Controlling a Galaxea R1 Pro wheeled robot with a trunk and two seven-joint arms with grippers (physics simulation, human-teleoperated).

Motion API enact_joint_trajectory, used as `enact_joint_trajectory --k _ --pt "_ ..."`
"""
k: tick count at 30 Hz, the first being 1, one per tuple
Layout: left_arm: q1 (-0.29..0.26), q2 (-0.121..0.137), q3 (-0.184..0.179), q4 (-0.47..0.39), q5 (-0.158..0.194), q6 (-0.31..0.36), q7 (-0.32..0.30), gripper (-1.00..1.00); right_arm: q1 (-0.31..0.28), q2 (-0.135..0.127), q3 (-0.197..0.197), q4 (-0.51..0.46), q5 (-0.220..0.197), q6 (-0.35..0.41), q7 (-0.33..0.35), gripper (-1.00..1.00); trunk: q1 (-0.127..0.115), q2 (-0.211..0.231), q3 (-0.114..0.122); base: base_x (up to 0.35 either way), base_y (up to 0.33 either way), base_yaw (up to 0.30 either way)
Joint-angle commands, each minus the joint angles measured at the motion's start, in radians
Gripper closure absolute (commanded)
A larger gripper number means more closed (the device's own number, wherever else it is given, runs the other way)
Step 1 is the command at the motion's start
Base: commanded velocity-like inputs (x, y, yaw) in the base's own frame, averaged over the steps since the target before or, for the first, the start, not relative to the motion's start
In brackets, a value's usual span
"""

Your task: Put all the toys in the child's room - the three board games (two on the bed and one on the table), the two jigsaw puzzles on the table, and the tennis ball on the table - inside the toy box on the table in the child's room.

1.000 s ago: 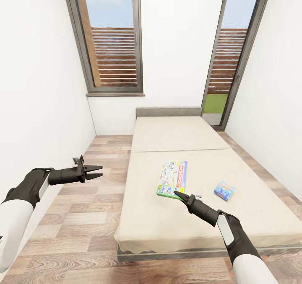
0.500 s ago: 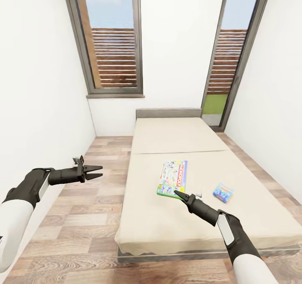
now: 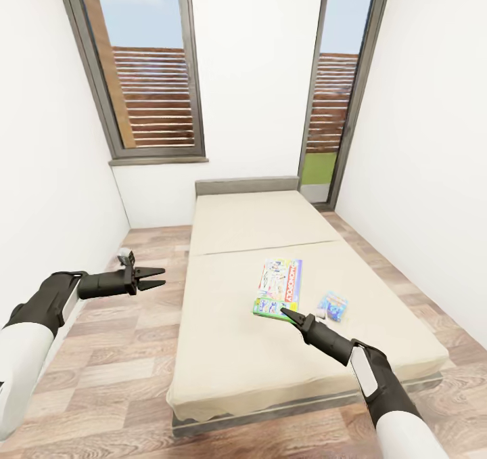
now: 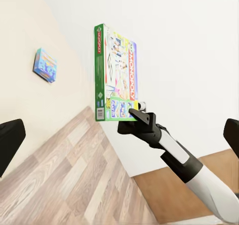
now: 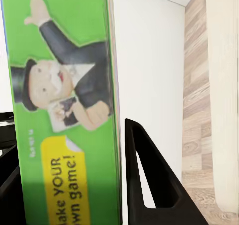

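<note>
My right gripper is shut on the near edge of the large board game, a white printed box with a green edge, and holds it just above the bed. The left wrist view shows that box hanging free from the right gripper. Seen from the right wrist, its green side sits against one finger. A smaller blue board game lies flat on the mattress, just right of the gripper. Over the floor left of the bed, my left gripper is open and holds nothing.
The bed's headboard stands against the far white wall between a dark-framed window and a tall glazed door. Wood-plank floor runs along the bed's left side. White walls stand close on both sides.
The camera has moved, so the bed and the blue game sit further left in the picture. Both arms keep their pose, and the large game stays in the right gripper.
</note>
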Motion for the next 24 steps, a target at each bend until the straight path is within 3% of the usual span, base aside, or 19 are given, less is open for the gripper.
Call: enact_joint_trajectory --k 1,24 --pt "0.0 0.0 0.0 0.0 -0.003 0.01 -0.005 -1.0 -0.001 0.001 -0.004 0.0 -0.001 0.006 0.002 1.0 -0.004 0.007 0.003 0.0 0.0 -0.271" --pt "0.0 0.002 -0.001 0.0 -0.001 0.007 -0.005 -1.0 -0.001 0.0 -0.006 0.0 -0.004 0.005 0.002 1.0 -0.092 0.168 0.087 0.0 0.0 -0.272"
